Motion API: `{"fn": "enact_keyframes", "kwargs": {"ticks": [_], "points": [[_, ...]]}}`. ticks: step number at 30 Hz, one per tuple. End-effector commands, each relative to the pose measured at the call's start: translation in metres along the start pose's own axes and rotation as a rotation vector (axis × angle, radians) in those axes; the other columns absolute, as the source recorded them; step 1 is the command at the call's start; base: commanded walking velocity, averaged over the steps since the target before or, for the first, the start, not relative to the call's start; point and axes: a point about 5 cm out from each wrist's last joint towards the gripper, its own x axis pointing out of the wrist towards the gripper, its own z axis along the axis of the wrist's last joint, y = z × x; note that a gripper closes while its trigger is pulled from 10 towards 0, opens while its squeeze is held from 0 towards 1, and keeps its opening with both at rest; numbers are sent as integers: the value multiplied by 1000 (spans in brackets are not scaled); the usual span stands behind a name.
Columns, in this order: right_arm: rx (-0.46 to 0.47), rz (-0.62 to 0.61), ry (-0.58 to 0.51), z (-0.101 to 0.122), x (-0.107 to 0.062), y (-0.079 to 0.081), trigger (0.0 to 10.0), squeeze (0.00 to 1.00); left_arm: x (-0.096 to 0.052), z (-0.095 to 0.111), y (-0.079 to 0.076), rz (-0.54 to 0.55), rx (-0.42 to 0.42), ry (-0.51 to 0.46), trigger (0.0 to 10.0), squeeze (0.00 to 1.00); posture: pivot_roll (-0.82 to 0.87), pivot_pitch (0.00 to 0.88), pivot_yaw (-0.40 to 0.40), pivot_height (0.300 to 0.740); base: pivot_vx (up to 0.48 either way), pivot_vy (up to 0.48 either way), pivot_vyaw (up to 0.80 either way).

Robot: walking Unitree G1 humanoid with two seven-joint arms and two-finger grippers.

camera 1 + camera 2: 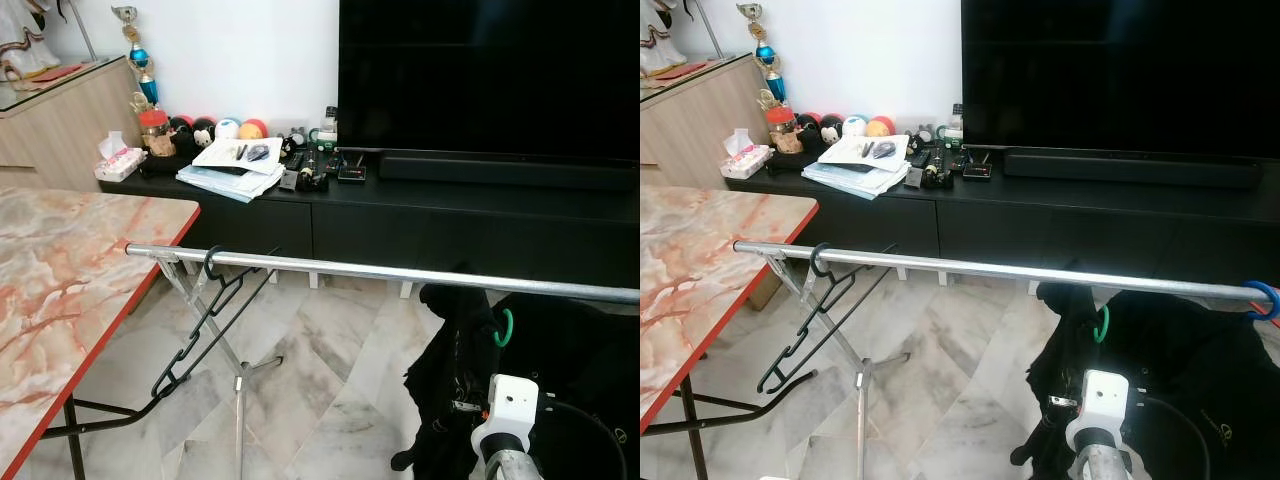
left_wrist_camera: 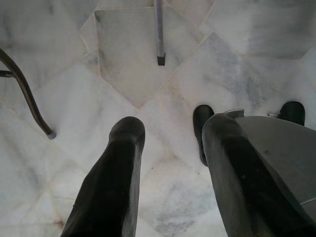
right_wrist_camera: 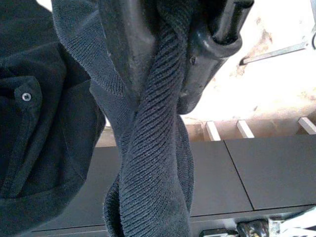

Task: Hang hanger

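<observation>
Below rail [image 1: 400, 272], right end effector [image 3: 163, 59] pinching black garment [image 3: 153, 163]

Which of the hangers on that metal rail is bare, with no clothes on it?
The black hanger hooked at the rail's left end, by the marble table, is bare. The green-hooked hanger carries the dark garment that the right gripper clamps.
</observation>
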Motion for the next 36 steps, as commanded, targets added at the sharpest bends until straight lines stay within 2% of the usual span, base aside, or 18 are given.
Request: {"fn": "enact_keyframes", "kwargs": {"ticks": [1,12,36], "points": [[-14,12,-28,6,2,1,10000,0,-1,-4,1,6,-10,13,10000,0,66,12,53,740,0,0,0],[-1,-3,-45,5,-1,1,10000,0,-2,-9,2,5,-14,22,10000,0,68,22,54,740,0,0,0],[-9,10,-53,5,-1,5,10000,0,-3,-13,1,-2,-15,39,10000,0,69,26,53,740,-274,0,0]]}}
